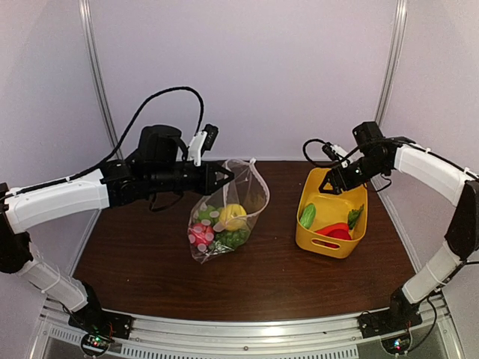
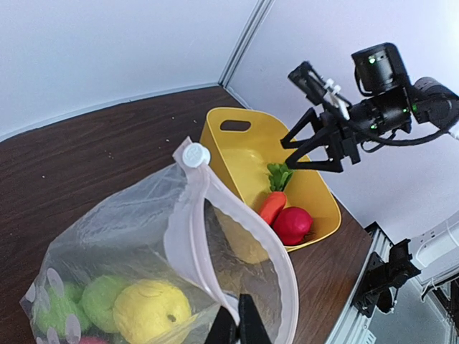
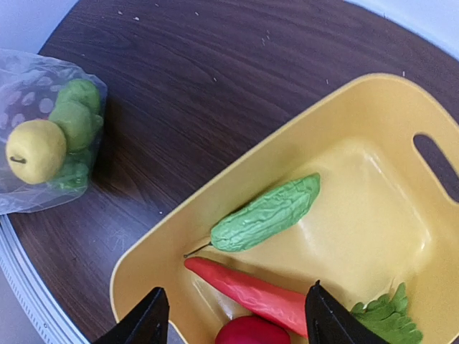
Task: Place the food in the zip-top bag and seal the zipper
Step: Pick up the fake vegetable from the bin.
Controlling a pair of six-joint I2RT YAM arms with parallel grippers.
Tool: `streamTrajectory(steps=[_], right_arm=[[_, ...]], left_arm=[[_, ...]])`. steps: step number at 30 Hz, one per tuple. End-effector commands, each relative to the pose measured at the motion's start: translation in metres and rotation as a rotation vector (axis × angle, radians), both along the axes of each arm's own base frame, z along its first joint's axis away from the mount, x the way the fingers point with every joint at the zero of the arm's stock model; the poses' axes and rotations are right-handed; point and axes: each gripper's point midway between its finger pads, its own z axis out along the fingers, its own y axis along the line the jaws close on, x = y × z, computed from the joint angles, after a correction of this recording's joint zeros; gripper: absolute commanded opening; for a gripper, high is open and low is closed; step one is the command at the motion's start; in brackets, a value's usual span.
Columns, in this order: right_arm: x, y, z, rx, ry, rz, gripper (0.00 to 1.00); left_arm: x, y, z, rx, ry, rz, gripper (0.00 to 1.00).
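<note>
Food is split between two places. The bag (image 1: 224, 217) rests on the tabletop (image 1: 142, 254) a little left of the middle. It holds a yellow apple, the grapes (image 1: 234, 238), green apples (image 1: 206, 215) and a red apple (image 1: 200, 233). The basket (image 1: 348, 247) stands at the right. In it lie the cucumber (image 3: 269, 213), the carrot (image 3: 244, 290) and a red piece, probably the pepper (image 2: 292, 224).

The left jaws are closed on the rim of the bag and hold its mouth up. The right jaws are spread wide and hold nothing. They hang over the basket, above the carrot and the red piece.

I think the danger is mostly at the mouth of the bag. It is lifted at one point only, so the zipper (image 2: 178, 244) curves and the far side of the rim sags. A piece brought from the right could hit this soft rim, fold it inward and then roll away over the tabletop. The thin plastic could also slide out of the pinch as the bag gets heavier. The cucumber and the carrot are long. If they are taken near one end, they could turn or slip between the jaws. The basket is light, and a jaw that touches its wall could push it. Later, food lying high near the mouth could hold the zipper open.
</note>
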Motion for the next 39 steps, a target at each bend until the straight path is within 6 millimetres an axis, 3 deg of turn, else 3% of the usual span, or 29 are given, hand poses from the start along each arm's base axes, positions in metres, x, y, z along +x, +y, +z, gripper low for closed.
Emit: streamTrajectory(steps=[1,3,6,13,26,28,32,34,39], right_arm=[[0.023,-0.02,-0.029,0.034,0.036,-0.218,0.67],[0.026,-0.022,-0.042,0.083,0.052,-0.271,0.68],[0.028,-0.01,-0.058,0.176,0.12,-0.287,0.67],[0.039,0.002,-0.114,0.211,0.324,-0.345,0.64],[0.05,0.023,-0.159,0.326,0.481,-0.376,0.58],[0.052,0.023,-0.159,0.34,0.484,-0.383,0.55],[0.056,0.015,-0.149,0.364,0.464,-0.411,0.33],[0.057,0.006,-0.141,0.371,0.439,-0.431,0.29],[0.059,-0.011,-0.081,0.403,0.276,-0.418,0.22]], left_arm=[[-0.002,0.005,0.015,-0.015,-0.046,0.004,0.0],[-0.002,0.006,0.015,-0.012,-0.048,0.009,0.0],[-0.001,0.008,0.014,-0.009,-0.049,0.019,0.0],[-0.001,0.009,0.017,-0.02,-0.038,0.03,0.0],[0.006,0.005,0.012,-0.003,-0.026,0.043,0.0],[0.005,0.004,0.013,-0.006,-0.024,0.042,0.0],[0.005,0.005,0.014,-0.008,-0.023,0.045,0.0],[0.006,0.004,0.013,-0.008,-0.022,0.046,0.0],[0.007,0.001,0.012,-0.012,-0.018,0.041,0.0]])
